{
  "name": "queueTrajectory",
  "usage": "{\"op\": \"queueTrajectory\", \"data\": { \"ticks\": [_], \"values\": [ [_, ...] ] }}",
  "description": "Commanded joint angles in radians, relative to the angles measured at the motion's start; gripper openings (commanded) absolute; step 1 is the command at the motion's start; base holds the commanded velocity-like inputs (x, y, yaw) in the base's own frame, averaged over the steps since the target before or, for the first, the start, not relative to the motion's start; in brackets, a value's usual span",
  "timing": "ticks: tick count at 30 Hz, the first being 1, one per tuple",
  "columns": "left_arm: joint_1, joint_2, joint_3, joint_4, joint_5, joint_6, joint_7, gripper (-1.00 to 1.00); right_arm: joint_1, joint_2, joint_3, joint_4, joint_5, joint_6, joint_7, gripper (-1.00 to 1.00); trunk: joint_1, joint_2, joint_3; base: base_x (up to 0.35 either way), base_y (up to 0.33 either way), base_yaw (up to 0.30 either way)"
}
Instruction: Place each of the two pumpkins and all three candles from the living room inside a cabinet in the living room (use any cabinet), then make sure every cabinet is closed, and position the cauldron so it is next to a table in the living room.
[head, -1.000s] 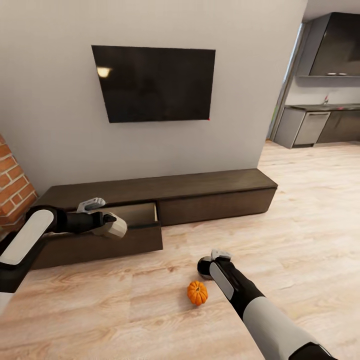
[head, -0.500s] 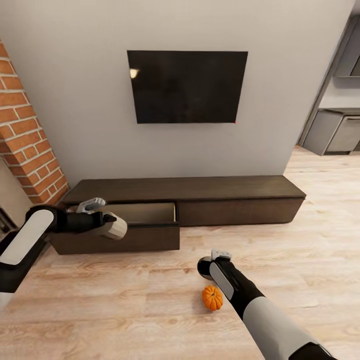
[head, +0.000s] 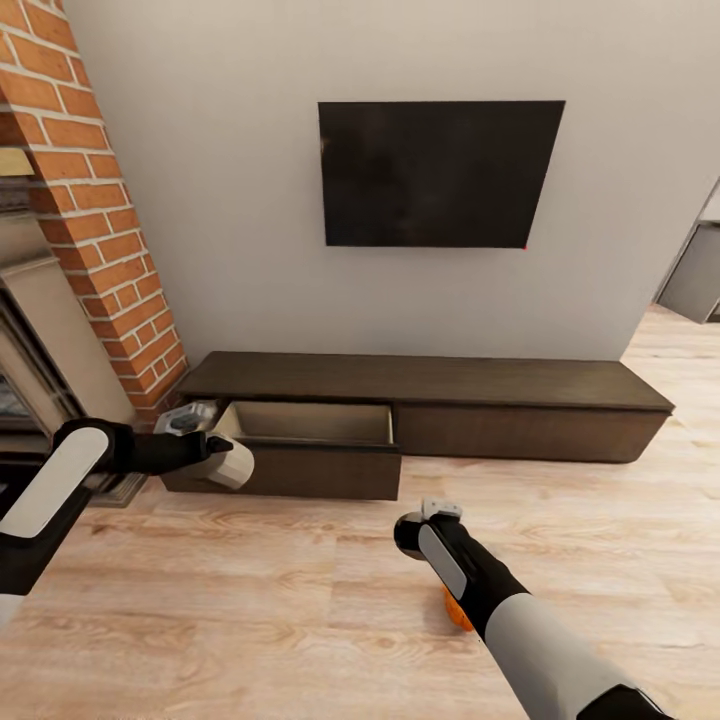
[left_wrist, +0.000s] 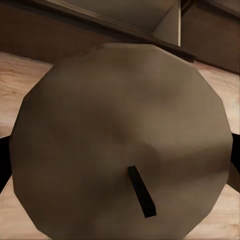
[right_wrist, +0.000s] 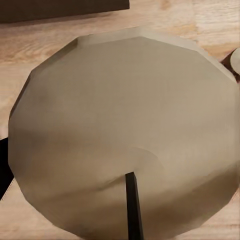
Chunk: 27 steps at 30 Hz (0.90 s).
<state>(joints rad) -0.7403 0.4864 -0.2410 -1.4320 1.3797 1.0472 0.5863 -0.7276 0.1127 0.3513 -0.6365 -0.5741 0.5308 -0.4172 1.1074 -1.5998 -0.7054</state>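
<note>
Below the wall-mounted television (head: 440, 173), the cabinet (head: 520, 385) now sits nearly centred in my head view, where a second ago it was off to the left with the kitchen showing at the right; that whole shift is my camera swinging, not the furniture moving, and brick fireplace (head: 95, 220) has come in at the left. One drawer (head: 310, 440) stands pulled open, its tan inside bare as far as I can see. My left gripper (head: 215, 455) hangs just in front of that drawer's left end, clamped on a candle (left_wrist: 120, 140) whose beige top and dark wick face the left wrist camera, with the open drawer just beyond it. My right gripper (head: 420, 530) hovers over the wooden floor (head: 250, 600) and grips a second candle (right_wrist: 125, 135), seen the same way in the right wrist view. One pumpkin (head: 455, 610) lies on the floor, now mostly hidden behind my right forearm, only an orange sliver showing. I judge the turn has squared me up to the drawer, so the left candle looks ready to go in first, then the right. The pumpkin close under my arm could get knocked if I swing low.
</note>
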Motion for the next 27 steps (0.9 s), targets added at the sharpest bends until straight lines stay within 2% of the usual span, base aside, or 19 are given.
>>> {"op": "queueTrajectory", "data": {
  "ticks": [1, 12, 23, 26, 27],
  "values": [
    [-0.001, 0.001, -0.001, -0.001, 0.01, 0.0, 0.009, -1.0, -0.001, 0.0, 0.005, -0.002, -0.009, 0.002, -0.011, -1.0, 0.0, -0.001, -0.001, 0.0, 0.286, 0.016],
    [0.001, 0.001, -0.001, 0.001, 0.01, 0.0, 0.007, -1.0, -0.001, 0.001, 0.005, -0.024, -0.009, 0.002, -0.011, -1.0, 0.0, -0.001, -0.001, 0.015, 0.29, 0.004],
    [0.001, 0.001, -0.001, 0.002, 0.01, 0.0, 0.009, -1.0, -0.001, 0.002, 0.006, -0.034, -0.009, 0.001, -0.011, -1.0, 0.0, -0.001, -0.001, 0.196, 0.262, 0.0],
    [0.001, 0.001, -0.001, 0.003, 0.009, 0.0, 0.009, -1.0, 0.001, 0.001, 0.006, -0.087, -0.009, 0.005, -0.015, -1.0, 0.0, -0.001, -0.001, 0.305, 0.088, 0.0],
    [0.001, 0.001, -0.001, 0.003, 0.009, 0.0, 0.009, -1.0, 0.004, 0.001, 0.006, -0.14, -0.009, 0.011, -0.018, -1.0, 0.0, -0.001, -0.001, 0.321, 0.044, 0.0]
  ]
}}
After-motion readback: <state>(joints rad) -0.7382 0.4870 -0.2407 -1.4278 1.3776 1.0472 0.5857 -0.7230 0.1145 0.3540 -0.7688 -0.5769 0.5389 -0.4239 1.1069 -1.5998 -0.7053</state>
